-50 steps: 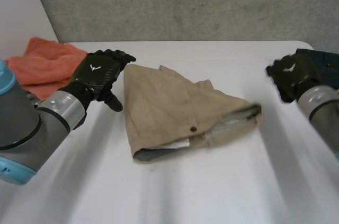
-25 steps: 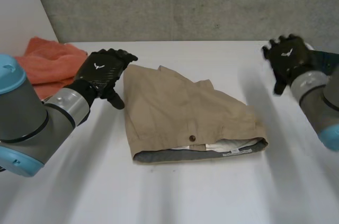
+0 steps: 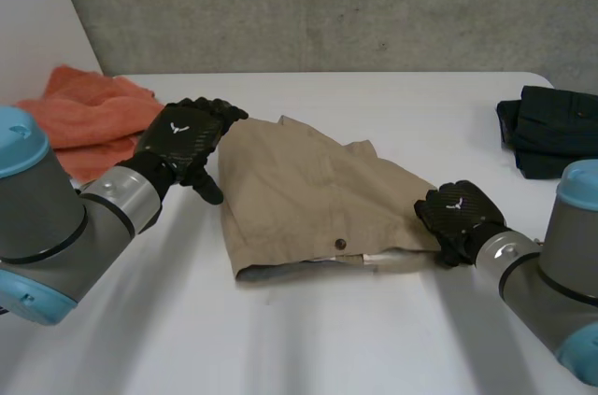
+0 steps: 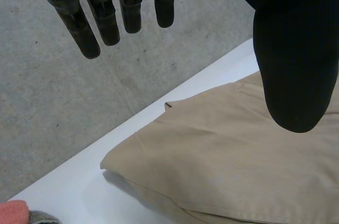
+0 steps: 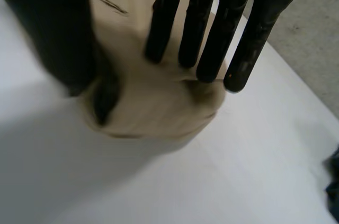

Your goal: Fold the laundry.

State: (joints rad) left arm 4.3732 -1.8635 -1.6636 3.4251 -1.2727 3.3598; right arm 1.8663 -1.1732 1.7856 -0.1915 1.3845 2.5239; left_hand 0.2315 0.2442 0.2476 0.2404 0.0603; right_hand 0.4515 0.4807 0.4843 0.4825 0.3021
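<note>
**On the white table (image 3: pixel 355 339), tan shorts (image 3: pixel 299 190) lie with a hand at either side**

The table runs the full width of the head view. At its middle lie the shorts, doubled over flat, with the waistband opening toward the robot and a small dark button (image 3: pixel 341 245) near that edge. An orange towel (image 3: pixel 84 115) is heaped at the far left corner. A dark folded garment (image 3: pixel 551 129) sits at the far right, well apart from the shorts.

The left hand (image 3: pixel 182 134) hovers over the left edge of the shorts. In its wrist view the fingers (image 4: pixel 108 20) hang straight and spread, clear of the fabric and holding nothing. The right hand (image 3: pixel 458 218) is on the right end of the shorts. Its fingers (image 5: pixel 204 33) lie straight on the bunched cloth and press it down. Its thumb (image 5: pixel 58 33) seems to stand beside the cloth rather than nipping it, though that side is blurred.

The shorts look like light, limp cotton twill. They should crease where pressed and sag if lifted by one point, and the layers may slide apart. The waistband is the stiffest part and probably the best place to grip. Taking both layers together at the right end and carrying them over toward the left edge would likely give a smaller, neater fold.
</note>
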